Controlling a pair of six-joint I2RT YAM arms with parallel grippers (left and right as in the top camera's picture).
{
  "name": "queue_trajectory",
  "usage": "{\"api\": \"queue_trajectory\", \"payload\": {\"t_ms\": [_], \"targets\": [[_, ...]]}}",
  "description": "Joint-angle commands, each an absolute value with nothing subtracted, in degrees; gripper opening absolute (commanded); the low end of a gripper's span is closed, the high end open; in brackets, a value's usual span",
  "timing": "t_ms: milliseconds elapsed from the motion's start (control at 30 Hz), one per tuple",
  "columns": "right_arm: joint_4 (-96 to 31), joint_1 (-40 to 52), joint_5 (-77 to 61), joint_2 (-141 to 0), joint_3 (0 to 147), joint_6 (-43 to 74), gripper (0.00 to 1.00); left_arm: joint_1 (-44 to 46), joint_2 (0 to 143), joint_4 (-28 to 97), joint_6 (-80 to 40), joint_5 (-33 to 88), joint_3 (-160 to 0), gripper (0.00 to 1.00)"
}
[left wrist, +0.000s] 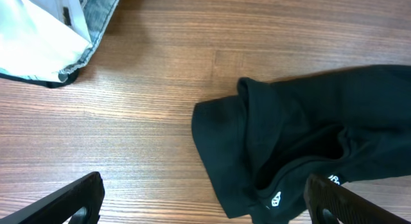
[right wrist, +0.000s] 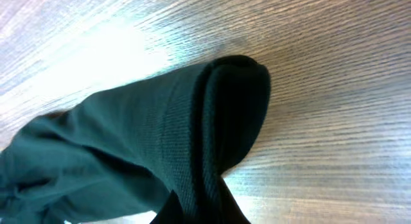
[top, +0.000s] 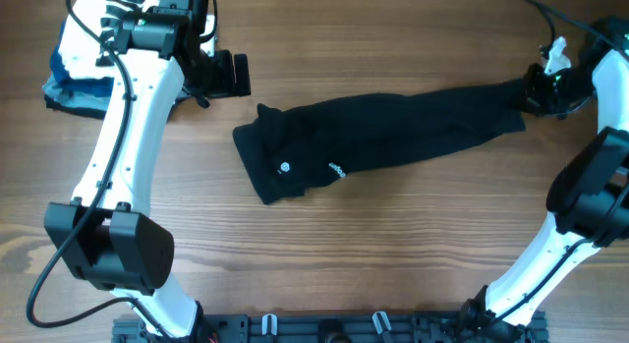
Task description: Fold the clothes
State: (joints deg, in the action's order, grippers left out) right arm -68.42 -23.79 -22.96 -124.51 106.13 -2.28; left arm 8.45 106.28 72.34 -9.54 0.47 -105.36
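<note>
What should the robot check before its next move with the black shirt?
1. Right gripper shut on one end of the black T-shirt: ok.
2. Left gripper open and empty: ok.
3. Shirt spread flat on the table: not ok, it lies bunched in a long strip.
4. White and denim pile apart from the shirt: ok.
5. Which part of the shirt the right gripper holds: cannot tell.
</note>
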Motion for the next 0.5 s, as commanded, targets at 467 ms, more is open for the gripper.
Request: {"api": "queue_trajectory", "payload": {"t_ms": [467], "targets": [[-75.37,8.1,-20.67,-119.48,107.48,-2.79,0.04,8.08,106.08,70.02,-9.69,-0.97,-105.41,1.0]]}}
